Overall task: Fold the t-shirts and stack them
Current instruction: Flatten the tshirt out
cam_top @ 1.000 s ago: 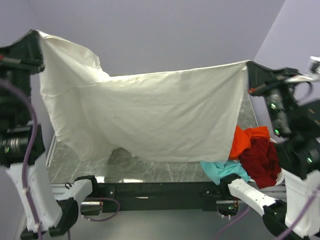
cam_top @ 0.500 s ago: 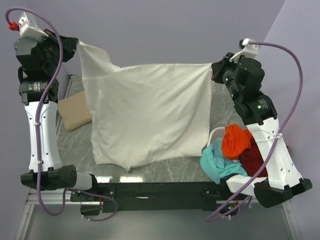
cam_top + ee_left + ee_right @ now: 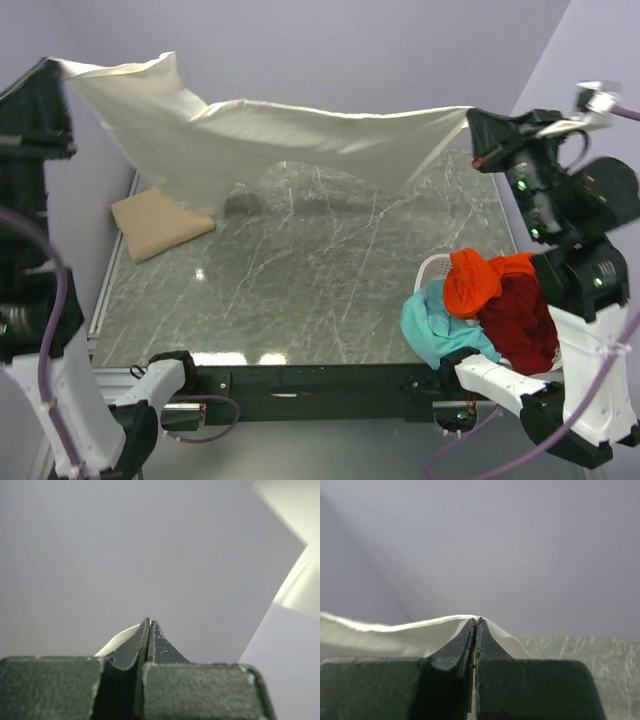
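The large cream-white t-shirt (image 3: 270, 135) hangs stretched in the air between both grippers, falling steeply over the far half of the table. My left gripper (image 3: 58, 66) is shut on its left corner, high at the far left; cloth (image 3: 117, 642) shows beside the closed jaws. My right gripper (image 3: 472, 122) is shut on its right corner, and the cloth (image 3: 395, 632) shows in the right wrist view. The folded tan t-shirt (image 3: 158, 224) lies on the table at the left. The orange (image 3: 478, 280), dark red (image 3: 520, 320) and teal (image 3: 435, 328) t-shirts are heaped in the basket.
The white plastic basket (image 3: 430, 268) stands at the table's near right corner under the right arm. The grey marble table (image 3: 300, 280) has a raised rim along its left and near edges. Purple walls stand behind.
Both arms have swung the cream-white shirt up and away. It was spread out toward the near edge before and now hangs steeply over the far half of the table.
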Available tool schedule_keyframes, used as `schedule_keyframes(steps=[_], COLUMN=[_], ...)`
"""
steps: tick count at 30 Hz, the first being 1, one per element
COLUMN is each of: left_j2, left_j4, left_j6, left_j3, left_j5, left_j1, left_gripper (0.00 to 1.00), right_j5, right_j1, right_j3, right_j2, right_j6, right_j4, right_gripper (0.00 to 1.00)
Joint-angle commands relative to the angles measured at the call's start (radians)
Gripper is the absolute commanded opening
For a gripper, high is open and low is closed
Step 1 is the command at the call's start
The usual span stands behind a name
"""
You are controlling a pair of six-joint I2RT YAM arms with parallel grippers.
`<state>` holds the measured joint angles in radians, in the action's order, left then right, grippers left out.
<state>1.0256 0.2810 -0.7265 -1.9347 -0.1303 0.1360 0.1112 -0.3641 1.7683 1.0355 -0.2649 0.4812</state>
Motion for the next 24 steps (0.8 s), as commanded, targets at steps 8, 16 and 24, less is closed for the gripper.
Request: schedule_keyframes(steps=[8, 16, 24], left_j2=[-0.098, 0.000, 0.229], left_j4=[-0.184, -0.246, -0.322], left_j6=[0.048, 0.022, -0.005], left_j3=[-0.090, -0.040, 0.196], left_j5=[0.094, 0.023, -0.126], left_j1=[0.005, 0.005, 0.002], left_gripper=[0.01, 0.01, 0.01], right_j5=[-0.082, -0.059, 0.002], right_j1=[-0.007, -0.006, 0.036], right_j3=[0.154, 0.137, -0.047], right_j2=[-0.103, -0.014, 0.191], right_j6=[0.041, 0.045, 0.061], right_j4=[-0.093, -0.145, -0.222], right_gripper=[0.00, 0.00, 0.00])
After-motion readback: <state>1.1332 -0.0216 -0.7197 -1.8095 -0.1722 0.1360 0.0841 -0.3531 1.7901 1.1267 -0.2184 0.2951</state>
